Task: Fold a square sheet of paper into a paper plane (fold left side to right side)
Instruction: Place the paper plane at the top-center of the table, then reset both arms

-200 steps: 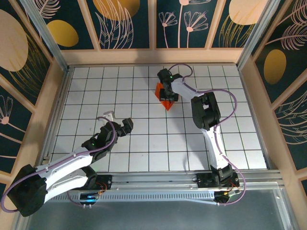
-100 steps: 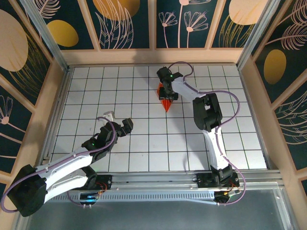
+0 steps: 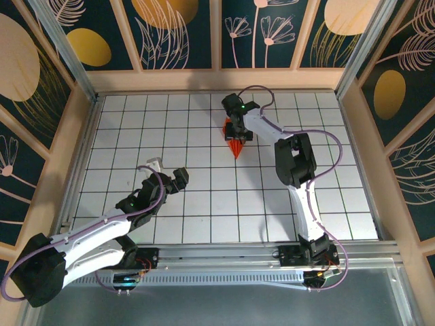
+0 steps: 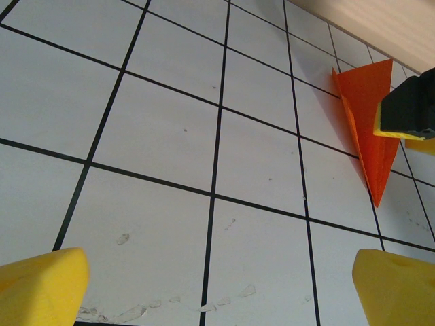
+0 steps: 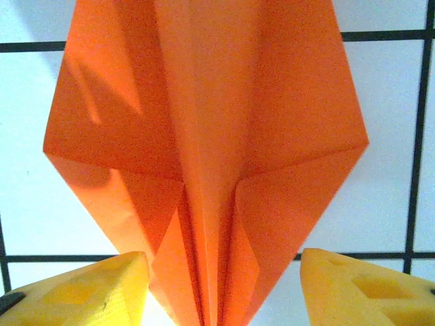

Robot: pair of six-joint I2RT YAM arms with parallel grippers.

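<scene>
One orange paper plane (image 3: 235, 142), two grippers.
The right gripper (image 5: 219, 288) stood parted astride the plane, not clamping it; the left gripper (image 4: 217, 288) gaped wide, holding nothing.

Layout: paper plane on the table, far centre, one arm at it.

The paper plane (image 3: 234, 144) lies on the table (image 3: 204, 231), in the far half and a little right of the middle. Its tip points towards my bases and its wide end towards the back wall (image 3: 217, 80). My right gripper (image 3: 238, 132) sits over the wide end. In the right wrist view the narrowing folds run between my two fingers (image 5: 81, 285), one on each side, jaws apart. My left gripper (image 3: 178, 178) is nearer to me and to the left, well apart from the paper plane, jaws wide over the tiles. In the left wrist view the paper plane lies ahead and to the right, with the right gripper at its right edge.
</scene>
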